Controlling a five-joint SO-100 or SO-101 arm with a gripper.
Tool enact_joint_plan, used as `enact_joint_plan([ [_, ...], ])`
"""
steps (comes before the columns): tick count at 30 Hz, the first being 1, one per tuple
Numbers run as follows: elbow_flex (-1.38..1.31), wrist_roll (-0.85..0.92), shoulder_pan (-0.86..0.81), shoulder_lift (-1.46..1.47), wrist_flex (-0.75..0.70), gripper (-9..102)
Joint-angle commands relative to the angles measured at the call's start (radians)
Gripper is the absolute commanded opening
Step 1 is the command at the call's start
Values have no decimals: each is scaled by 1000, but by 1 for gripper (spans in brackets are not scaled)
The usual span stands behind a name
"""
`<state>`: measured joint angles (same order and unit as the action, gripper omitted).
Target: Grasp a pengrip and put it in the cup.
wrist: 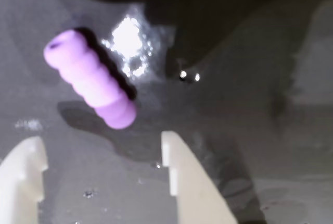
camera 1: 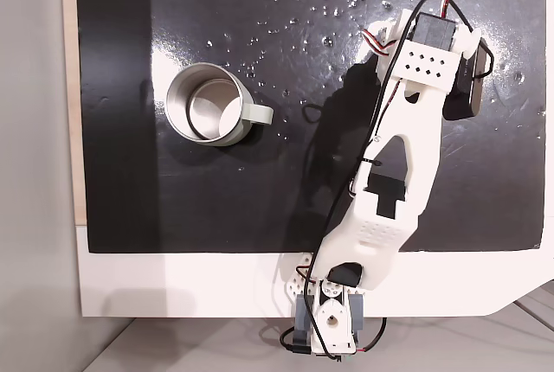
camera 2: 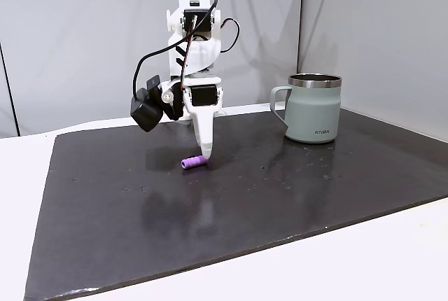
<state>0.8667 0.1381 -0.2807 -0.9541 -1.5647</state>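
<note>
The light-purple ribbed pengrip (wrist: 91, 78) lies on its side on the black mat, just beyond my fingertips in the wrist view. My gripper (wrist: 101, 139) is open, and its white fingers (wrist: 182, 177) stand apart with nothing between them. In a fixed view the gripper (camera 2: 205, 152) points down with its tip close beside the pengrip (camera 2: 194, 163); whether they touch is unclear. The metal cup (camera 2: 313, 108) stands upright well to the right there. From above, the cup (camera 1: 212, 104) sits at the left, handle pointing right. The arm (camera 1: 407, 156) covers the pengrip in that view.
A black mat (camera 1: 260, 199) covers the white table (camera 1: 173, 285). White specks and glare spots (camera 1: 294, 17) are scattered across the mat's far part. A black camera module (camera 2: 147, 113) hangs off the wrist. Open mat lies between gripper and cup.
</note>
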Motion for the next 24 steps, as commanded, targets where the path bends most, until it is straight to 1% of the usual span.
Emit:
enact_joint_plan([
  [1,-132,8,-15,38,-48,22],
  [8,-428,18,-46,247,-176,22],
  [10,-545,23,-55,322,-225,17],
  [11,-560,26,-58,334,-229,12],
  [12,-568,29,-61,342,-227,6],
  [13,-569,34,-64,347,-227,3],
  [19,-546,34,-75,319,-233,0],
  [24,-426,32,-63,110,-233,0],
])
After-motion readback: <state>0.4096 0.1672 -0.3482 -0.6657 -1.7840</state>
